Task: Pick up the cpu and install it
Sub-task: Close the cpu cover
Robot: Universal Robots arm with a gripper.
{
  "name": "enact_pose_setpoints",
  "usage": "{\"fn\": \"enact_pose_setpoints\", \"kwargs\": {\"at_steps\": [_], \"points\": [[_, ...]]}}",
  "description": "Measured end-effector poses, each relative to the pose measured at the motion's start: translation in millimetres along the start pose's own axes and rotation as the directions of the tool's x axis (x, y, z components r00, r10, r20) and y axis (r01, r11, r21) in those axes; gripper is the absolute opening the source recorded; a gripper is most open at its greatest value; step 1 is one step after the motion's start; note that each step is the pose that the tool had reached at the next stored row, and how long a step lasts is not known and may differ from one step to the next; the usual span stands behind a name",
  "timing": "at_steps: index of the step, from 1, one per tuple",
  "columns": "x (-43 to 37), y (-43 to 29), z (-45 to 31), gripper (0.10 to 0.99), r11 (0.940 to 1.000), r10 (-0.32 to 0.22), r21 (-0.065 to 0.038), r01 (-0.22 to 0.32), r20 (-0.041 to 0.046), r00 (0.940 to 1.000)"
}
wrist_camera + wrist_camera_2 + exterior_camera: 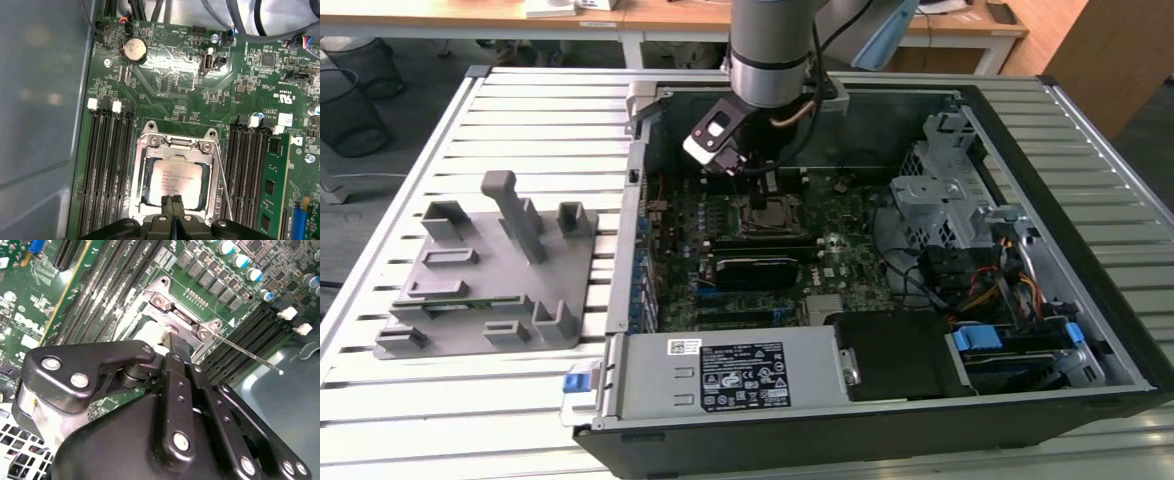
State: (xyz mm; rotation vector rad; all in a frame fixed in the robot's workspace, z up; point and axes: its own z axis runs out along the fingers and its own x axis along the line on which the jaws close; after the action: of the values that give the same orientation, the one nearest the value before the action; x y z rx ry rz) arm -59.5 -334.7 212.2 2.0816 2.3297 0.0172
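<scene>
The cpu (176, 181), a flat square chip with a shiny silver top, lies flat inside the silver socket frame (176, 142) on the green motherboard. In the second wrist view a pale corner of the cpu (148, 333) peeks out beside the black fingers. My gripper (172, 204) hangs right over the chip's near edge, its two fingertips pressed together and shut with nothing between them. The socket's thin metal lever (223, 186) stands free beside the frame. In the exterior view my gripper (755, 178) reaches down into the open computer case just above the socket (769, 215).
Memory slots (107, 170) flank the socket on both sides. The case holds a power supply (734, 375), a metal drive cage (941, 190) and loose cables (974, 290). A grey plastic fixture (494, 265) stands on the slatted table at the exterior view's left.
</scene>
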Motion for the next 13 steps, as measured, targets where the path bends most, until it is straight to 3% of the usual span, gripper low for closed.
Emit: {"fn": "enact_pose_setpoints", "kwargs": {"at_steps": [13], "points": [[-3.6, 13.8, 0.5, 0.106, 1.0, 0.0, 0.0, 0.0, -0.0004, 1.0]]}}
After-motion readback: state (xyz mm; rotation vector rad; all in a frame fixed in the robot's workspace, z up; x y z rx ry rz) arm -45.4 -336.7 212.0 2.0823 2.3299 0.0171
